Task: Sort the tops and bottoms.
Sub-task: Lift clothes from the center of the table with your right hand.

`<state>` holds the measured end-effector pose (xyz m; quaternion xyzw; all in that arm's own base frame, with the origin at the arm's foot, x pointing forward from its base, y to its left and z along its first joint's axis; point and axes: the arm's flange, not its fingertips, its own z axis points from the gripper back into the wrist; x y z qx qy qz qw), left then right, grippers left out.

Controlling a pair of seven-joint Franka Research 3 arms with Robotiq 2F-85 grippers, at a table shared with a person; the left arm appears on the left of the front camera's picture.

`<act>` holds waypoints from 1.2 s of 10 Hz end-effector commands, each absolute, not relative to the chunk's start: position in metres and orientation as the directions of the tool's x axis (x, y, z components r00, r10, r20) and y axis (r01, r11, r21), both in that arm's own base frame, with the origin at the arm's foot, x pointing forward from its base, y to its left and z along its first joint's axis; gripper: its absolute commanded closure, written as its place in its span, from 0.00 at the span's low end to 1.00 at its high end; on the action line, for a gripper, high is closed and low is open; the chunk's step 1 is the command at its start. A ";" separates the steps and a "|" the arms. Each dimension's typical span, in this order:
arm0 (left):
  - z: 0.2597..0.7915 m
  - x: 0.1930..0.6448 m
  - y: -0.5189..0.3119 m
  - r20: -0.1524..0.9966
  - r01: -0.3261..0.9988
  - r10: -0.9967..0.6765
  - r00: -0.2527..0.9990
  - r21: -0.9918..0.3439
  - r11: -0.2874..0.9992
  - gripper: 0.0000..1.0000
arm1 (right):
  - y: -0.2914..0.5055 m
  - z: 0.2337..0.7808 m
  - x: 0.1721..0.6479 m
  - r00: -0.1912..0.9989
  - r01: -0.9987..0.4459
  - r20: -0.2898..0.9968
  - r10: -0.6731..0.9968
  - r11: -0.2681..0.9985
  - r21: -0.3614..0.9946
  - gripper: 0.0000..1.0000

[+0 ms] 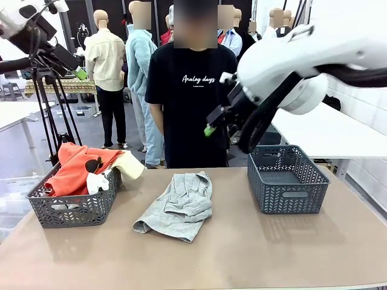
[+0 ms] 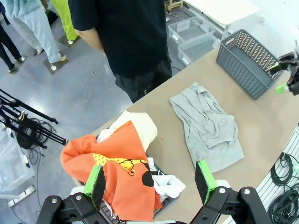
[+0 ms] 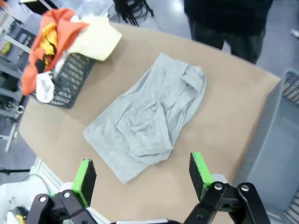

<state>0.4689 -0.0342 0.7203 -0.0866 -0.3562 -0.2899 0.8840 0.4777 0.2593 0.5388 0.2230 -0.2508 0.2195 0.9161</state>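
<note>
The tops lie heaped in the grey basket (image 1: pixel 72 208) on the table's left side. Among them are an orange-red top (image 1: pixel 75 169) (image 2: pixel 121 172) (image 3: pixel 51 32), a cream top (image 1: pixel 130 163) (image 2: pixel 138 128) (image 3: pixel 98 39) hanging over the rim, and a white top (image 1: pixel 97 181) (image 2: pixel 163 182). Crumpled grey bottoms (image 1: pixel 178 205) (image 2: pixel 205 128) (image 3: pixel 149 116) lie flat mid-table. My left gripper (image 1: pixel 78 72) (image 2: pixel 149 184) hangs open high above the left basket. My right gripper (image 1: pixel 211 124) (image 3: pixel 142 175) is open too, high over the grey bottoms. Neither holds anything.
An empty grey basket (image 1: pixel 287 178) (image 2: pixel 247 63) (image 3: pixel 280 144) stands on the table's right side. A person in a black T-shirt (image 1: pixel 190 90) stands at the far edge behind the bottoms. A tripod (image 1: pixel 51 115) stands behind the left basket.
</note>
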 end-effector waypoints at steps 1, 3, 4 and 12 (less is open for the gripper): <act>0.721 0.468 -0.033 0.676 0.572 -0.451 0.583 0.053 0.818 0.00 | 0.316 0.511 0.511 0.816 -0.463 0.505 0.283 0.842 0.277 0.00; 0.721 0.468 -0.033 0.676 0.572 -0.451 0.583 0.053 0.818 0.00 | 0.367 0.491 0.528 0.804 -0.464 0.515 0.297 0.856 0.230 0.00; 0.721 0.468 -0.033 0.676 0.572 -0.451 0.583 0.053 0.818 0.00 | 0.389 0.478 0.532 0.786 -0.465 0.552 0.277 0.854 0.233 0.00; 0.721 0.468 -0.033 0.676 0.572 -0.451 0.583 0.053 0.818 0.00 | 0.391 0.466 0.535 0.778 -0.482 0.552 0.301 0.849 0.217 0.00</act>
